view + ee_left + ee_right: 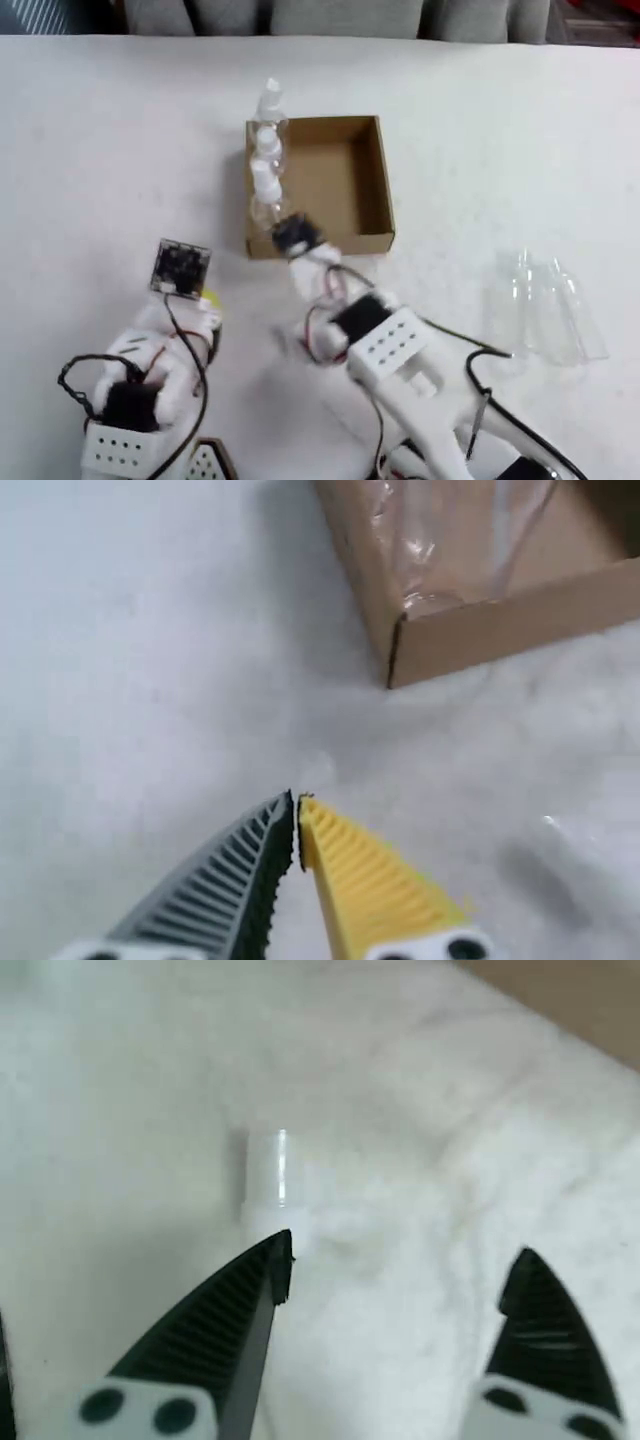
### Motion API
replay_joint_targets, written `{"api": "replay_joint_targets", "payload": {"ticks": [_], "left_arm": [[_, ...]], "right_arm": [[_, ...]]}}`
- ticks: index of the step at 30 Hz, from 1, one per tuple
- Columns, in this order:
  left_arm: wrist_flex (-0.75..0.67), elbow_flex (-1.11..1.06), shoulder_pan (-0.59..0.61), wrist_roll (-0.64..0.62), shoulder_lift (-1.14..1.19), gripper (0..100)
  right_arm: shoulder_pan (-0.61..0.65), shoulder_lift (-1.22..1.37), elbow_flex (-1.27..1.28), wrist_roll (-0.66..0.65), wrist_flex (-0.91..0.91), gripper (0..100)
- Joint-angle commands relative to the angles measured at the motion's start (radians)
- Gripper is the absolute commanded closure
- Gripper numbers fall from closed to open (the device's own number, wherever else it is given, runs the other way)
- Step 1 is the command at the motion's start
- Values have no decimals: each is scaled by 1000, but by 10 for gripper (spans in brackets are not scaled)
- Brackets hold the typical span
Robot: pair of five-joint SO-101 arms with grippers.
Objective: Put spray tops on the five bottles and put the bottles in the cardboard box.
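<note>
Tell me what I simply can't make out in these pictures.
- High view: the clear bottles on the table blur together, so their number is unclear.
- High view: the right arm covers part of the cardboard box's near wall.
- Left wrist view: the frame edge cuts off the bottle in the box.
- Right wrist view: the right gripper's finger hides the spray top's lower part.

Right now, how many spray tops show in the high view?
3 spray tops, lined along the cardboard box's left wall: one past its far edge, one at the far corner, one midway. The right arm may hide others.
</note>
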State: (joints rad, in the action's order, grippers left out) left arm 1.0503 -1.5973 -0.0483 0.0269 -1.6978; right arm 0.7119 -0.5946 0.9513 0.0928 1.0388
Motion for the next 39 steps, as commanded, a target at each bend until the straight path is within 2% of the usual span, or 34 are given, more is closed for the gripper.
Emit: {"api": "replay_joint_targets", "payload": {"ticks": [1, 3, 6, 13, 15, 19, 21, 26, 32, 36, 39], "left_arm": [[20, 74, -122, -60, -1, 980], [17, 74, -171, -61, 1, 980], [-18, 86, -243, -100, 71, 980], [-66, 339, -329, -278, 536, 979], [-64, 399, -394, -388, 644, 979], [-63, 416, -530, -733, 754, 979], [-71, 414, -564, -836, 763, 979], [-72, 408, -572, -882, 769, 964], [-118, 345, -602, -884, 769, 731], [-144, 339, -605, -928, 771, 775], [-163, 333, -556, -934, 776, 784]], "right_arm": [[-131, -25, -86, 2, 38, 863], [-205, -24, -95, 2, 33, 915], [-303, -22, -110, 2, 33, 923], [-384, -15, -137, 3, 22, 923], [-384, -15, -135, 2, 18, 925], [-384, -15, -133, 2, 18, 925], [-384, -13, -133, 2, 18, 925], [-384, -13, -133, 0, 18, 925], [-381, -13, -133, 0, 18, 925], [-383, -13, -133, 0, 4, 926], [-383, -13, -133, 0, 4, 926]]}}
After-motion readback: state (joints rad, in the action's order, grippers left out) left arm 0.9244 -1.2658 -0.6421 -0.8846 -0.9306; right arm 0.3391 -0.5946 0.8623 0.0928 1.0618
